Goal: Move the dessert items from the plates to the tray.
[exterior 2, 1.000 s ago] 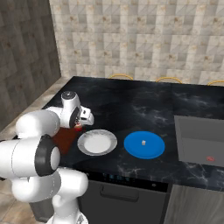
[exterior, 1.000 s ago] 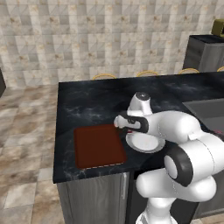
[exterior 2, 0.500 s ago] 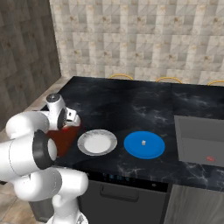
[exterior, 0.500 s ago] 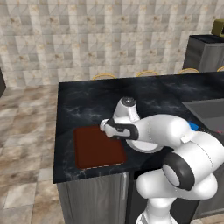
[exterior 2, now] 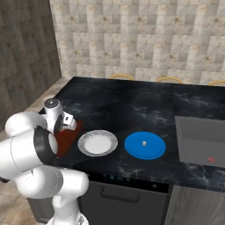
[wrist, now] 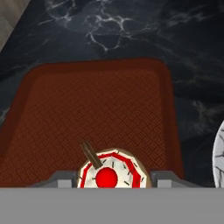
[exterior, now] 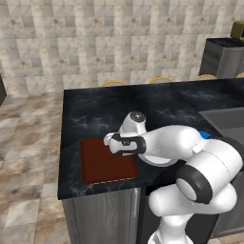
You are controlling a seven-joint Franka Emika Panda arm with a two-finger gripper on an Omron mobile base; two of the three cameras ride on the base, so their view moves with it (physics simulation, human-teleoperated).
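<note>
Hand view, cupcake (wrist: 113,174) above bare tray (wrist: 87,109)

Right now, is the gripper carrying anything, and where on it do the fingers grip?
Yes. The gripper holds the cupcake between its fingers, one on each side of it, above the tray. How far down its sides they grip is hidden.

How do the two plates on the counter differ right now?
The grey-white plate is pale with a broad rim, while the blue plate is bright and plain. The grey-white plate is bare; the blue plate carries a small pale block near its middle. The grey-white plate lies beside the tray; the blue plate lies further off, toward the sink. Both are round, flat and similar in size.
</note>
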